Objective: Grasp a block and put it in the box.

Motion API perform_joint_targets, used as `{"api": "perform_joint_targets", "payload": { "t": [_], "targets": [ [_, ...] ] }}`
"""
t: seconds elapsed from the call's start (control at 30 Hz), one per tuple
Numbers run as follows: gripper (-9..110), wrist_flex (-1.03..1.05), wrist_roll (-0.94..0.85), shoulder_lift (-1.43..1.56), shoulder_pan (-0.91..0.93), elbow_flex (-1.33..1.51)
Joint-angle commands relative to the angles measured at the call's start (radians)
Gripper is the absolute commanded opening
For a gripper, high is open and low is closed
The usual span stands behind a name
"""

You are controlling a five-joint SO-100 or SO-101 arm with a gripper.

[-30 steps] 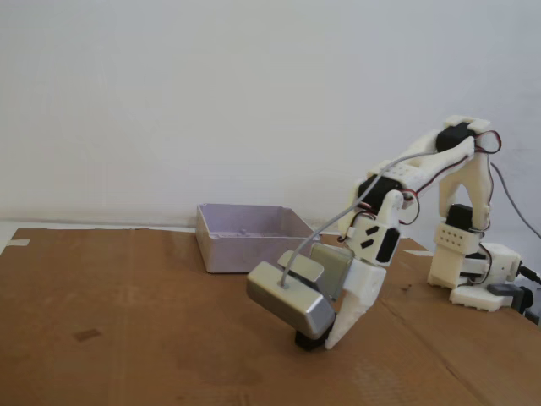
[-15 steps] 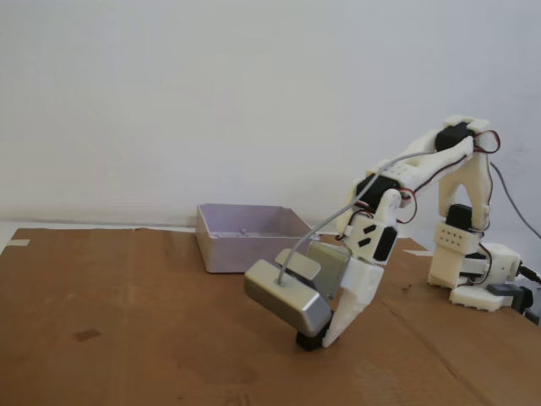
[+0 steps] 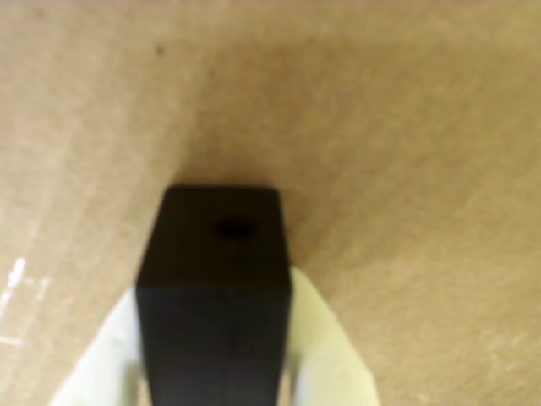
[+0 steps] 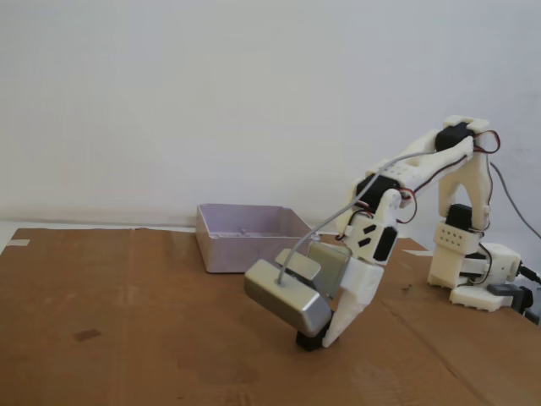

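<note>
The black block (image 3: 215,254) with a small hole in its top face fills the lower middle of the wrist view, and my white fingers (image 3: 330,355) press against both of its sides. My gripper (image 3: 215,292) is shut on it. In the fixed view the block (image 4: 308,342) shows only as a dark bit at the cardboard, under the gripper (image 4: 321,342) and mostly hidden by the wrist camera. The box (image 4: 241,251), a pale lilac tray, stands behind and to the left, apart from the gripper.
A shiny grey camera module (image 4: 289,298) with a cable rides on the wrist. The arm's base (image 4: 473,275) stands at the right. Brown cardboard (image 4: 127,321) covers the table, with a dark spot (image 4: 86,335) at the left. A white wall is behind.
The gripper has shifted slightly left and down over the block since a second ago. It has barely moved in the last half second.
</note>
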Motion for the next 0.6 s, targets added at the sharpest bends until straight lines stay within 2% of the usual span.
{"api": "perform_joint_targets", "payload": {
  "t": [0.0, 0.27, 0.4, 0.57],
  "targets": [
    [8, -0.017, 0.006, 0.040, -0.006, -0.071],
    [8, -0.017, 0.006, 0.040, -0.005, -0.072],
    [0, -0.017, 0.006, 0.048, -0.005, -0.072],
    [0, -0.017, 0.006, 0.052, -0.003, -0.072]
  ]
}}
